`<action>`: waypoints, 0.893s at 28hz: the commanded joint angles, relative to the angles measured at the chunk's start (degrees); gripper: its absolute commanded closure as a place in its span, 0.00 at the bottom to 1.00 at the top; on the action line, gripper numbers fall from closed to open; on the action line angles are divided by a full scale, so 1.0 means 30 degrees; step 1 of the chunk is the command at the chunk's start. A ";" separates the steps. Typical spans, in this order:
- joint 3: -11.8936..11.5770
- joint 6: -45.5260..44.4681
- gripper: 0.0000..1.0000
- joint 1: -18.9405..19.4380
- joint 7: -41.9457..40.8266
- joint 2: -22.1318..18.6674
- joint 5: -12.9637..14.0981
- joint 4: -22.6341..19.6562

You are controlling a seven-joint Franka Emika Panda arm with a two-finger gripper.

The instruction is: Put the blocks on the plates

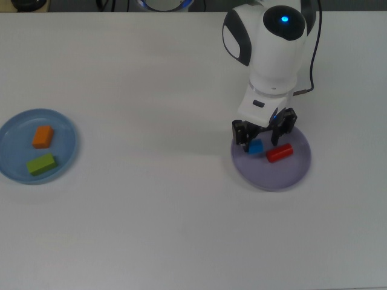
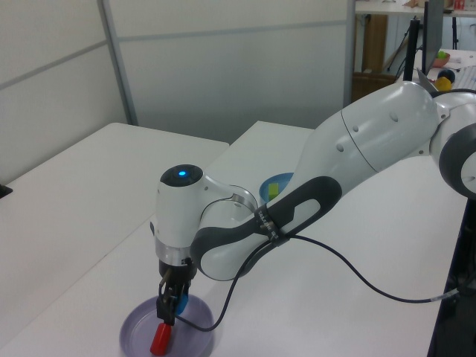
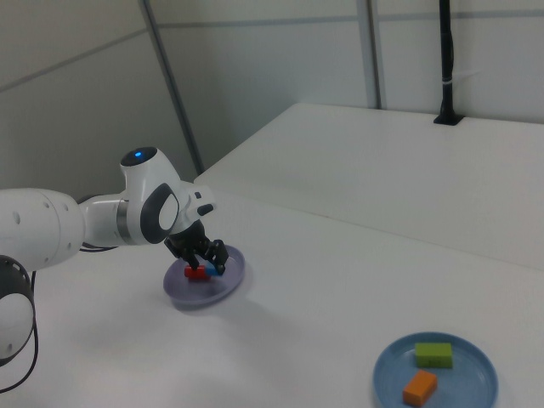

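A: On the top view's left, what lies there?
B: A light blue plate [image 1: 66,124] on the white surface [image 1: 151,211], holding an orange block [image 1: 42,136] and a lime-green block [image 1: 40,164]. No writing is readable.
A: Further right?
B: A lavender plate [image 1: 284,175] holding a blue cube [image 1: 255,147] and a red cylinder [image 1: 279,152]. The end effector [image 1: 264,134] hangs spread apart just over the cube, gripping nothing.

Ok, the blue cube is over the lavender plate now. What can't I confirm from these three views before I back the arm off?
- Blue cube: whether it rests on the lavender plate or hangs just above it; the gripper crowds it in the top view.
- Left view: the arm covers most of the light blue plate and the orange block.
- Right view: cube and red cylinder are too small to tell if they touch.
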 commanded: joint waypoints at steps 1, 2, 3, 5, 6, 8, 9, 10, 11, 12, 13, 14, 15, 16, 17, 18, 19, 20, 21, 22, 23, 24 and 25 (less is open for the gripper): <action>-0.0285 -0.0287 0.07 0.0124 0.0318 -0.0194 0.0133 0.0169; -0.0314 -0.0404 0.07 0.0095 0.0318 -0.0253 0.0133 0.0169; -0.0314 -0.0521 0.06 0.0094 0.0318 -0.0253 0.0133 0.0198; -0.0314 -0.0756 0.02 0.0123 0.0347 -0.0283 0.0133 0.0169; -0.0285 -0.0844 0.02 0.0124 0.0347 -0.0341 0.0133 0.0169; -0.0314 -0.1049 0.02 0.0124 0.0347 -0.0516 0.0133 0.0140; -0.0314 -0.1485 0.02 0.0095 0.0347 -0.0894 0.0133 0.0140; -0.0314 -0.1779 0.01 0.0065 0.0347 -0.1159 0.0133 0.0140; -0.0372 -0.2159 0.00 0.0007 0.0347 -0.1452 0.0133 0.0111; -0.0402 -0.2627 0.00 -0.0051 0.0347 -0.1745 0.0133 0.0110; -0.0402 -0.3183 0.00 -0.0168 0.0347 -0.2008 0.0133 0.0110; -0.0431 -0.3768 0.00 -0.0314 0.0347 -0.2330 0.0075 0.0110; -0.0548 -0.5166 0.00 -0.0490 0.0347 -0.3000 0.0074 0.0139; -0.0723 -0.5964 0.00 -0.0549 0.0376 -0.3355 0.0074 0.0140; -0.0928 -0.6784 0.00 -0.0579 0.0405 -0.3707 0.0074 0.0140; -0.1133 -0.7546 0.00 -0.0579 0.0522 -0.4058 0.0074 0.0140; -0.1367 -0.8250 0.00 -0.0579 0.0668 -0.4381 0.0074 0.0140; -0.1717 -0.9533 0.00 -0.0579 0.1046 -0.5022 0.0074 0.0140; -0.1895 -1.0097 0.00 -0.0608 0.1253 -0.5377 0.0074 0.0111; -0.2128 -1.0653 0.00 -0.0638 0.1342 -0.5699 0.0103 0.0081; -0.2334 -1.1152 0.00 -0.0667 0.1372 -0.5993 0.0133 0.0081; -0.2481 -1.1650 0.00 -0.0783 0.1373 -0.6286 0.0162 -0.0006; -0.2511 -1.2061 0.00 -0.0958 0.1373 -0.6608 0.0220 -0.0094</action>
